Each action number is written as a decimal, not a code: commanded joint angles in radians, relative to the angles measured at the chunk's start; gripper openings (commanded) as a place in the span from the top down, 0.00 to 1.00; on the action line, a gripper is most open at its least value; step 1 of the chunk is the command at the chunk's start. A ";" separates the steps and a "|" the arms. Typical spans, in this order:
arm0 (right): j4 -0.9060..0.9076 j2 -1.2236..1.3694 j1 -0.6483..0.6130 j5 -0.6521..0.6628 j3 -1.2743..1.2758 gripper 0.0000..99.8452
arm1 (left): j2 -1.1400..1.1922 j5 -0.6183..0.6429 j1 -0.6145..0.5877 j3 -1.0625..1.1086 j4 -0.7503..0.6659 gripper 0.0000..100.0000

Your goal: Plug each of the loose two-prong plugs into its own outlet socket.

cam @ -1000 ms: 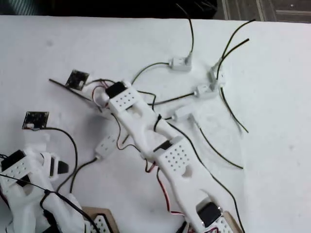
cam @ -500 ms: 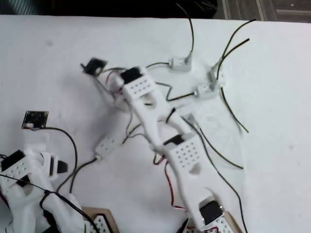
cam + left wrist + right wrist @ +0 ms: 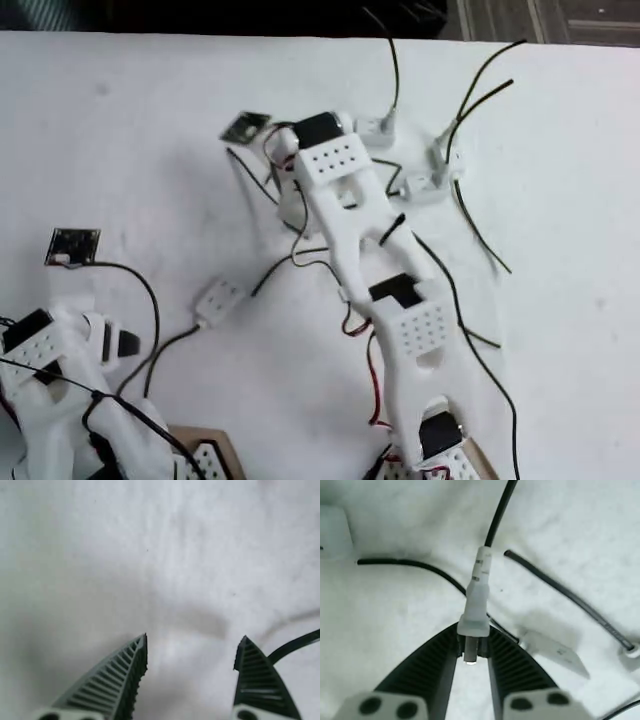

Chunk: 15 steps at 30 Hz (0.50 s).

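Right wrist: plug lengthwise between fingers

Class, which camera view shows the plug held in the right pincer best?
The right wrist view: the plug sits centre frame, clamped in the right pincer, cord trailing away. In the high view the right arm covers it; the left wrist view faces the table elsewhere.

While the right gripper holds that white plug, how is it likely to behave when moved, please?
The white plug looks rigid and light. Pinched at its prong end by the right gripper, it may pivot. Its thin black cord probably trails limply.
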 commanded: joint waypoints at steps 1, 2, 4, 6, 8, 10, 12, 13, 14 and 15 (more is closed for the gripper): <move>0.010 -0.153 0.022 0.006 0.163 0.98 | -0.022 0.011 -0.005 0.002 -0.011 0.72; 0.010 -0.186 0.025 0.006 0.213 0.98 | -0.022 0.011 -0.004 0.002 -0.011 0.72; 0.008 -0.251 0.025 0.006 0.316 0.98 | -0.022 0.011 -0.004 0.002 -0.011 0.72; 0.001 -0.315 0.025 0.006 0.427 0.98 | -0.022 0.011 -0.004 0.002 -0.011 0.72; -0.019 -0.375 0.025 0.006 0.542 0.98 | -0.022 0.011 -0.004 0.002 -0.011 0.72; -0.054 -0.423 0.024 0.008 0.655 0.98 | -0.022 0.011 -0.004 0.002 -0.011 0.72; -0.104 -0.453 0.022 0.040 0.756 0.98 | -0.022 0.011 -0.004 0.002 -0.011 0.72; -0.136 -0.461 0.018 0.069 0.795 0.98 | -0.022 0.011 -0.004 0.002 -0.011 0.72; -0.165 -0.463 0.015 0.091 0.827 0.98 | -0.022 0.011 -0.004 0.002 -0.011 0.72; -0.186 -0.461 0.012 0.098 0.852 0.98 | -0.022 0.011 -0.004 0.003 -0.011 0.72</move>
